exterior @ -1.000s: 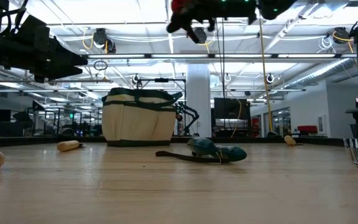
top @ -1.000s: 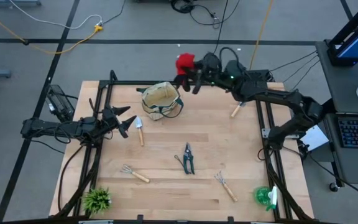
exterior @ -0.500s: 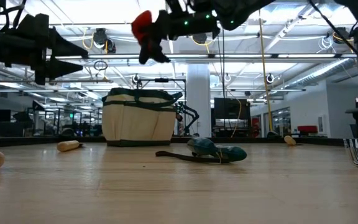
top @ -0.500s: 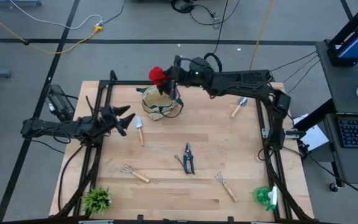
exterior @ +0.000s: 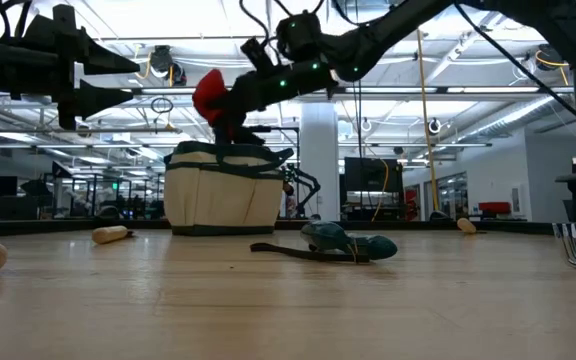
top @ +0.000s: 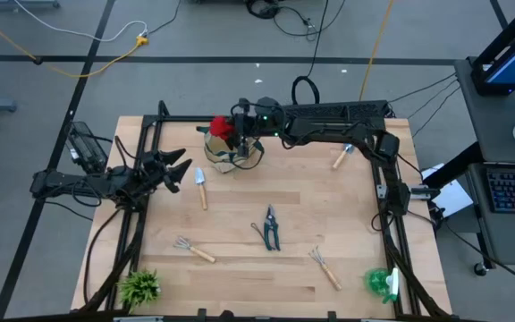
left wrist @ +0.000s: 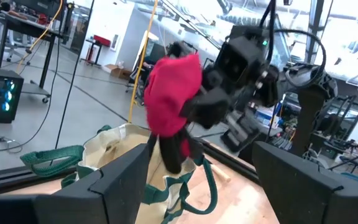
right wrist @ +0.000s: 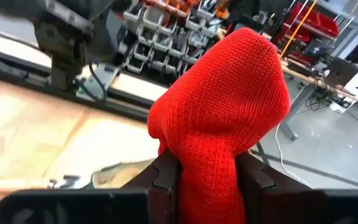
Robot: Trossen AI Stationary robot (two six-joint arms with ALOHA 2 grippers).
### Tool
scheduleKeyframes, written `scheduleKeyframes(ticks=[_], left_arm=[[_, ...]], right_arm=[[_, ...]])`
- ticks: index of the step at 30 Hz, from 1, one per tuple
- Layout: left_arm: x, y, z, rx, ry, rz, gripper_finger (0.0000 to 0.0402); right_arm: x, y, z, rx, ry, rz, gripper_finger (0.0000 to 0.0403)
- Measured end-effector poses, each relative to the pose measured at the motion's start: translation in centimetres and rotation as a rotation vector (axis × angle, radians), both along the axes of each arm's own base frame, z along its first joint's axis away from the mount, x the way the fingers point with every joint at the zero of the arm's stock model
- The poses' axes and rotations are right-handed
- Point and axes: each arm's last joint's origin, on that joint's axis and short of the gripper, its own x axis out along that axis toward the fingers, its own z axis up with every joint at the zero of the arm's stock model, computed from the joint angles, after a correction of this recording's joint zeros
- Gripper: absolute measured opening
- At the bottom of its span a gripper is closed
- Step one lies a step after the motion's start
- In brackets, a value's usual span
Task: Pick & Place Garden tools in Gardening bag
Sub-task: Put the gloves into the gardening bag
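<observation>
Swung right gripper (top: 231,132), clamped on red gloves (top: 221,127), from 1 o'clock to over gardening bag (top: 232,154); release seemed next. Left gripper (top: 179,172) apart, idle.

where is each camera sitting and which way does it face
High view: overhead, straight down; both dark arms, right gripper holding a red knit glove over the round beige canvas bag.
Low view: tabletop height, level across; glove above bag.
Left wrist view: past the open left gripper toward bag and glove.
Right wrist view: fingers clamping the glove.
All four share the glove.
</observation>
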Motion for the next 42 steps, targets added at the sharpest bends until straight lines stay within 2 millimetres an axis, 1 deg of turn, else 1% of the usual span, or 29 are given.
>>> scheduleKeyframes(ticks=[7,11,12,14,18,21,26,33,38,42], left_arm=[[0.0,0.0,0.0,0.002,0.002,0.001,0.0294],[0.0,0.0,0.0,0.005,0.004,0.002,0.0294],[0.0,0.0,0.0,0.005,0.004,0.002,0.0294],[0.0,0.0,0.0,0.005,0.004,0.002,0.0294],[0.0,0.0,0.0,0.005,0.004,0.002,0.0294],[0.0,0.0,0.0,0.005,0.004,0.002,0.0294],[0.0,0.0,0.0,0.005,0.004,0.002,0.0294],[0.0,0.0,0.0,0.005,0.004,0.002,0.0294],[0.0,0.0,0.0,0.005,0.004,0.002,0.0294],[0.0,0.0,0.0,0.005,0.004,0.002,0.0294]], right_arm=[[0.7,-0.2,-2.6,-0.024,0.078,0.005,0.0076],[1.0,0.1,-3.4,-0.041,0.108,-0.072,0.0077],[1.1,0.2,-3.5,-0.051,0.121,-0.093,0.0084],[1.1,0.4,-3.8,-0.066,0.147,-0.118,0.0109],[1.3,0.8,-3.7,-0.079,0.146,-0.134,0.0155],[1.3,0.8,-3.7,-0.082,0.151,-0.149,0.0169],[1.3,0.7,-3.7,-0.076,0.151,-0.205,0.0175],[1.3,0.7,-3.7,-0.054,0.139,-0.216,0.0177],[1.5,1.3,-3.7,-0.05,0.147,-0.271,0.0178],[1.7,2.1,-3.8,-0.079,0.158,-0.255,0.0178]])
